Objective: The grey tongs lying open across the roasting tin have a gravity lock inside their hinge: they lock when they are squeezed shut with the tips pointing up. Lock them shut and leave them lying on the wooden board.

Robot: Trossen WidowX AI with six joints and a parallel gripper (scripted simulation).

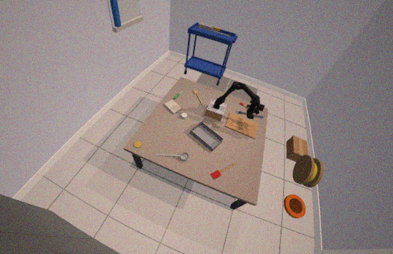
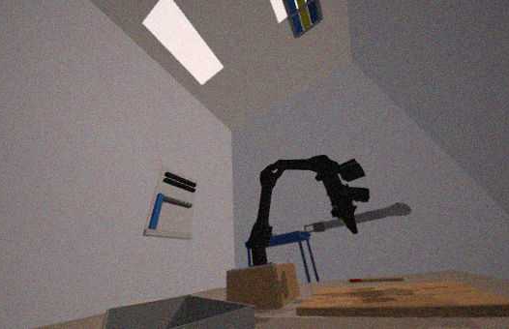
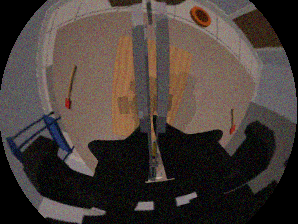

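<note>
Black, my pincer (image 1: 250, 116) (image 2: 353, 228) (image 3: 150, 117) is clamped on the grey tongs (image 1: 258, 116) (image 2: 380, 213) (image 3: 141, 80), held aloft, tilted. I judge them stiff, springy, slippery; a grip across both arms nearer mid-length should curb tipping above the wooden board (image 1: 240, 125) (image 2: 403, 296) (image 3: 124, 75).

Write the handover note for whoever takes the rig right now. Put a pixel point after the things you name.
Gripper (image 1: 250, 116) (image 2: 354, 231) (image 3: 150, 117): jaws shut on the tongs (image 1: 258, 116) (image 2: 375, 214) (image 3: 141, 75), held in the air, the tips' end a little higher than the hinge end.
Wooden board (image 1: 249, 128) (image 2: 427, 297) (image 3: 122, 65): flat on the table, tongs not on it.
Roasting tin (image 1: 206, 137) (image 2: 146, 314): on the table, tongs clear of it.
Done: tongs picked up. Whether the lock has engaged, I can't tell.
Left: get them locked, tips up, if they aren't; lay them on the board, release, check they stay shut.
</note>
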